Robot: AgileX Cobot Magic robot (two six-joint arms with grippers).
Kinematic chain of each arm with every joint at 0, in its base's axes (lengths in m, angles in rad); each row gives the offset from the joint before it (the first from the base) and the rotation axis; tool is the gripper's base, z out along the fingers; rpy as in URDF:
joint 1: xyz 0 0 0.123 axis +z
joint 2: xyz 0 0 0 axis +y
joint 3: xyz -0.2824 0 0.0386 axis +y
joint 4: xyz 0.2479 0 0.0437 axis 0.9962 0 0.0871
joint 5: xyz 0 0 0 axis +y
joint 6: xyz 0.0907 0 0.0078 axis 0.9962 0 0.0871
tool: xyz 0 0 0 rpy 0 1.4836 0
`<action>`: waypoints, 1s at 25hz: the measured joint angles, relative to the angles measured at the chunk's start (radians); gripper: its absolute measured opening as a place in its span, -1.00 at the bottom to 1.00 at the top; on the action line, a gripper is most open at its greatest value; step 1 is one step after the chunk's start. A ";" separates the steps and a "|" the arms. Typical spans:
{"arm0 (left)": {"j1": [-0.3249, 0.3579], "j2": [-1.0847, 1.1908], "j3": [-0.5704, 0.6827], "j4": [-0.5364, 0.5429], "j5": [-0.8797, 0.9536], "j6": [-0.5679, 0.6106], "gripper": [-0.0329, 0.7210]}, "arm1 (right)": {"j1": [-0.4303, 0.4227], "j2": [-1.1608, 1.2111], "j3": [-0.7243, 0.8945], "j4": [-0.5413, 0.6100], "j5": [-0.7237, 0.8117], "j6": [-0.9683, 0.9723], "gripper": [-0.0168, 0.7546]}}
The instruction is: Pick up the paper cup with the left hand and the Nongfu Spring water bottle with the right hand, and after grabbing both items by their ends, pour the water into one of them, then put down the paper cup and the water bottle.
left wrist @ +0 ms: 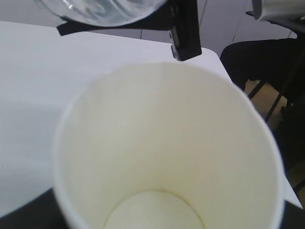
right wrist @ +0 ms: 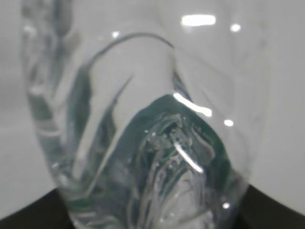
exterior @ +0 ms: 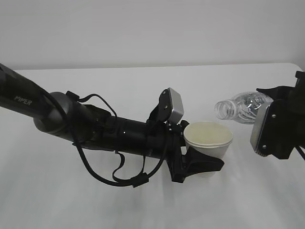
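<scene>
White table (exterior: 143,81) and a plain pale wall make up the background, nothing else on the surface in the exterior view. At left, the left hand (exterior: 202,164), the arm lettered PIPER, is stretched toward the middle, and its jaws are clamped on the lower body of the paper cup (exterior: 208,140), held upright and lifted off the table, mouth up. In the left wrist view the cup's inside (left wrist: 167,157) is seen dry and cream-coloured, no liquid at the bottom. Just right of the cup and above its rim, the Nongfu Spring water bottle (exterior: 240,107) is tipped nearly flat, open mouth pointed left toward the cup but apart from it. The bottle's rear end is gripped by the right hand (exterior: 279,126) at the right edge; one jaw shows over the bottle's far side and the other is hidden by the camera box there, but the right wrist view is filled by the bottle's base (right wrist: 143,143) seated between dark jaw parts, so a pinch on the bottle is judged. Water is not clearly made out. Step judged: pouring, both items already lifted. Next move calls for the mouth to be brought over the cup and tilted further.
</scene>
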 joint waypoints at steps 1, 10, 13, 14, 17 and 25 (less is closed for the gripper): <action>0.000 0.000 0.000 0.000 0.000 0.000 0.32 | 0.000 0.000 0.000 0.000 0.000 -0.004 0.10; 0.000 0.000 0.000 0.002 0.000 0.000 0.32 | 0.000 0.000 0.000 0.000 0.000 -0.058 0.10; 0.000 0.000 0.000 0.006 0.000 0.000 0.32 | 0.000 0.000 0.000 0.000 0.000 -0.068 0.10; 0.000 0.000 0.000 0.006 0.000 0.000 0.32 | 0.000 0.000 0.000 0.000 0.000 -0.082 0.10; 0.000 0.000 0.000 0.006 0.000 0.000 0.32 | 0.000 0.000 0.000 0.008 -0.009 -0.114 0.10; 0.000 0.000 0.000 0.014 0.000 -0.009 0.32 | 0.000 0.000 0.000 0.024 -0.034 -0.142 0.10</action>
